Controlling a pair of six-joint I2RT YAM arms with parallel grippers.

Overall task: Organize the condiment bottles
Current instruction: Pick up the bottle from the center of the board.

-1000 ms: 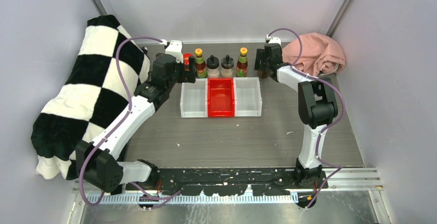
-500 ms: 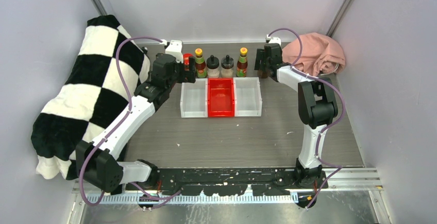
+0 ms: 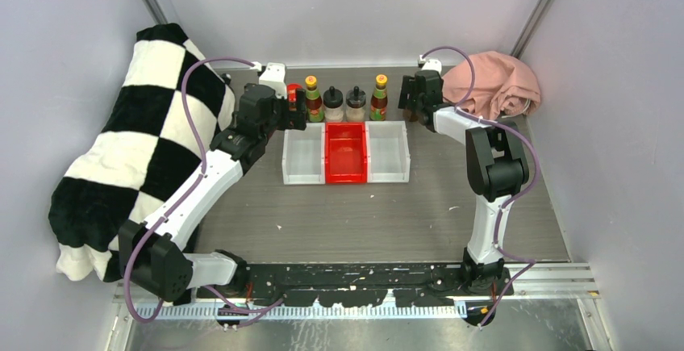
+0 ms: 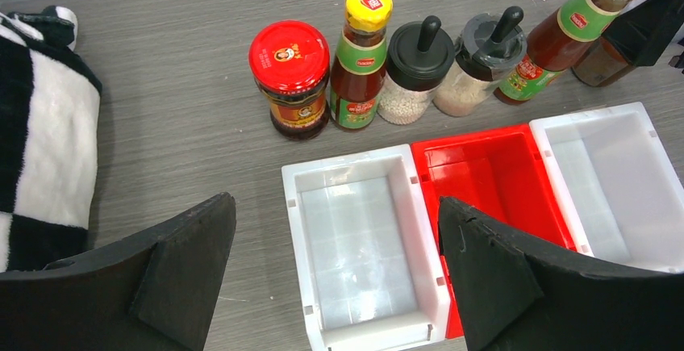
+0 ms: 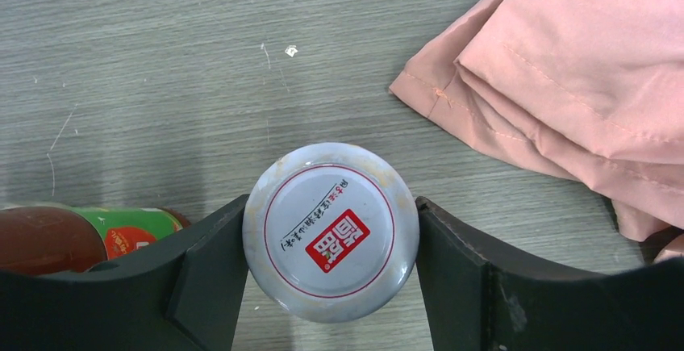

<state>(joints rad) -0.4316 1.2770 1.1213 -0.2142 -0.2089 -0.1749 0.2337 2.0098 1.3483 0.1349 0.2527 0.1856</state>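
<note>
A red-lidded dark jar (image 4: 289, 56), a yellow-capped red sauce bottle (image 4: 359, 60), two black-lidded shakers (image 4: 415, 64) (image 4: 480, 68) and a second yellow-capped bottle (image 4: 556, 36) stand in a row behind the bins. My left gripper (image 4: 335, 206) is open and empty, above the left white bin near the row's left end (image 3: 294, 93). My right gripper (image 5: 331, 206) is open around the white lid of a dark jar (image 5: 331, 242) standing at the row's right end (image 3: 411, 114), beside the second yellow-capped bottle (image 5: 121, 234).
Three bins stand side by side in front of the row: white (image 3: 304, 175), red (image 3: 345, 175), white (image 3: 388, 175). A pink cloth (image 3: 496, 85) lies right of the right gripper. A black-and-white checkered blanket (image 3: 137, 149) covers the left side.
</note>
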